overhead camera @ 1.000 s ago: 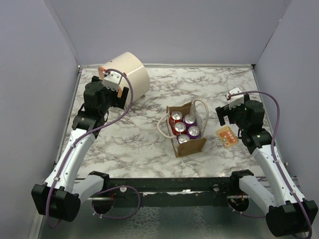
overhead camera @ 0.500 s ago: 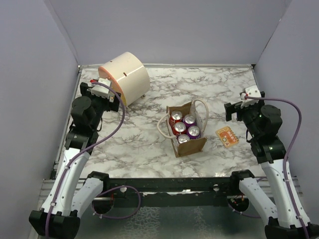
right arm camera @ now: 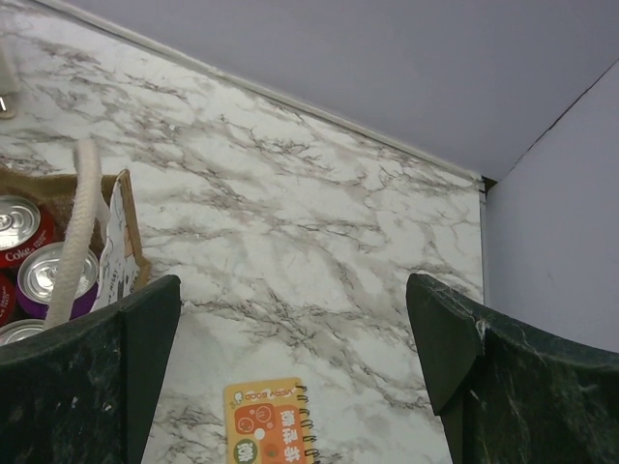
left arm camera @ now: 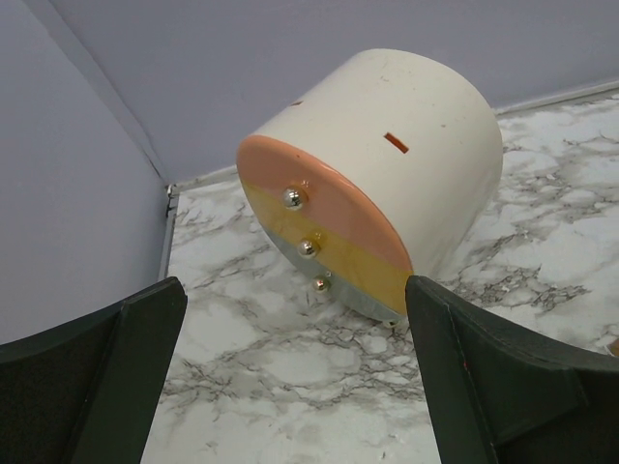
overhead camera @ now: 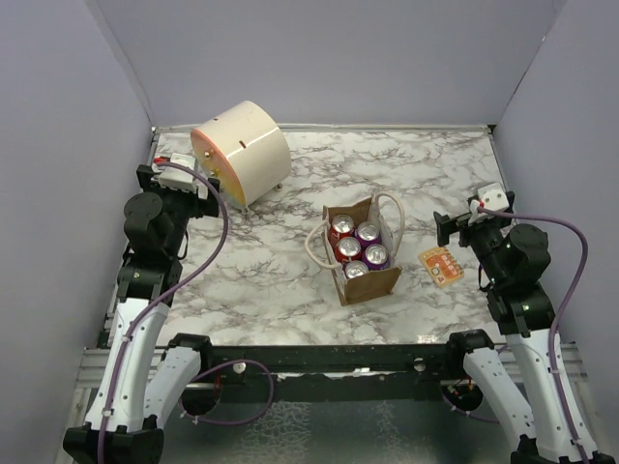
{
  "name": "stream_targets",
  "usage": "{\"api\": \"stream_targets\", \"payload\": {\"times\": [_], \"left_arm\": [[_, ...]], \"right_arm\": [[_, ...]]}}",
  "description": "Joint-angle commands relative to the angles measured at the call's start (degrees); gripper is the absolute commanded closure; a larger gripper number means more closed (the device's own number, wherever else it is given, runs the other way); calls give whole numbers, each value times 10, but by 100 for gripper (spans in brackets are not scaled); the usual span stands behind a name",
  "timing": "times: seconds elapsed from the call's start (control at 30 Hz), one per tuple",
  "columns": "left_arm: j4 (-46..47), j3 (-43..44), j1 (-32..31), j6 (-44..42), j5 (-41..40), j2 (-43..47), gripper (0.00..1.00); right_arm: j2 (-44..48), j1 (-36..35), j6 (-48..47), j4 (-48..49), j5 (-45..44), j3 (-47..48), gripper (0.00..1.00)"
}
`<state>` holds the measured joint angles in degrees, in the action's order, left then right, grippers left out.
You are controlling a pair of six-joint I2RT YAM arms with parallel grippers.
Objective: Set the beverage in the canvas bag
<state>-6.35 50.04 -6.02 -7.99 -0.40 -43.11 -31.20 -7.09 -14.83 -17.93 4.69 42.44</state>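
Note that the walls of the canvas bag (overhead camera: 373,286) hide the bodies of the cans (overhead camera: 354,249); from the top camera you see only five lids, packed together. Red and purple rims are readable on four of them. The colour of the nearest can cannot be made out.

In the right wrist view the bag is cut off by the left edge. Only one corner, one rope handle (right arm camera: 83,217) and parts of three lids are visible there. The orange notebook (right arm camera: 273,421) is cropped at the bottom edge, and only some of its print is too small to read.

The bag stands upright near the middle of the marble table (overhead camera: 280,290), mouth facing up. Its long axis runs far to near, with the near end angled slightly right. One rope loop hangs out to the left and the other to the far right.

The left gripper (left arm camera: 295,290) has its fingers spread wide and holds nothing; it faces the cream cylinder (left arm camera: 406,164) lying on its side at the far left. The right gripper (right arm camera: 295,285) is likewise spread wide and empty, right of the bag and above the notebook.
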Motion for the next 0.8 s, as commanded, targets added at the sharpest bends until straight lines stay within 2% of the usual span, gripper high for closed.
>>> {"api": "stream_targets", "payload": {"times": [0.0,0.77], "left_arm": [[-73,61,12,20,52,19,1],[-83,27,18,8,69,42,1]], "right_arm": [[28,5,-3,-10,-9,3,0],[35,27,-38,-50,48,8,0]]}}
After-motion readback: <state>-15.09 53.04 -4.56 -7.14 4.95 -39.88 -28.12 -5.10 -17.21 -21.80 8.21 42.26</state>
